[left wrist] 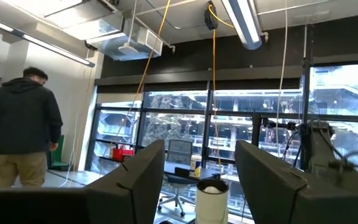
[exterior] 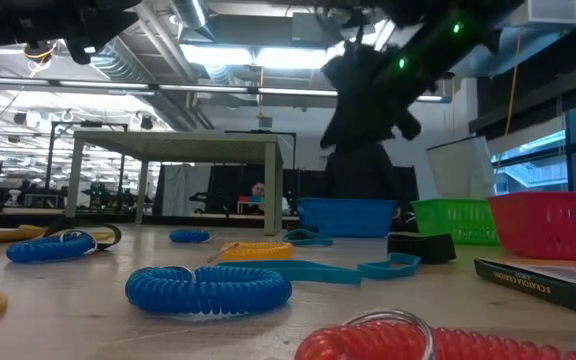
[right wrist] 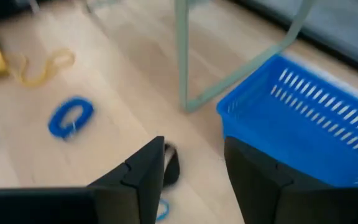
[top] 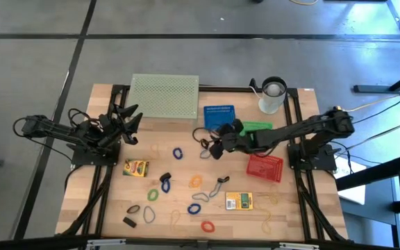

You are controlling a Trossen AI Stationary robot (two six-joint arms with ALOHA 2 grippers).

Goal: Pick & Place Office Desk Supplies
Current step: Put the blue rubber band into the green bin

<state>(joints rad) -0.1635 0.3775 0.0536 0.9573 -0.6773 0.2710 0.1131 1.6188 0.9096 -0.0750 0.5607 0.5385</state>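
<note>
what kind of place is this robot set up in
Probably a lab or workshop in an open industrial office: exposed ceiling ducts and strip lights, large windows, a concrete floor around the wooden table, and a person standing nearby.

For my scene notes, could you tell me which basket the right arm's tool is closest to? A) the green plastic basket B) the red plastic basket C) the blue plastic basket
C: in the high view the right tool sits just below the blue plastic basket, which also shows at the right of its wrist view.
</note>
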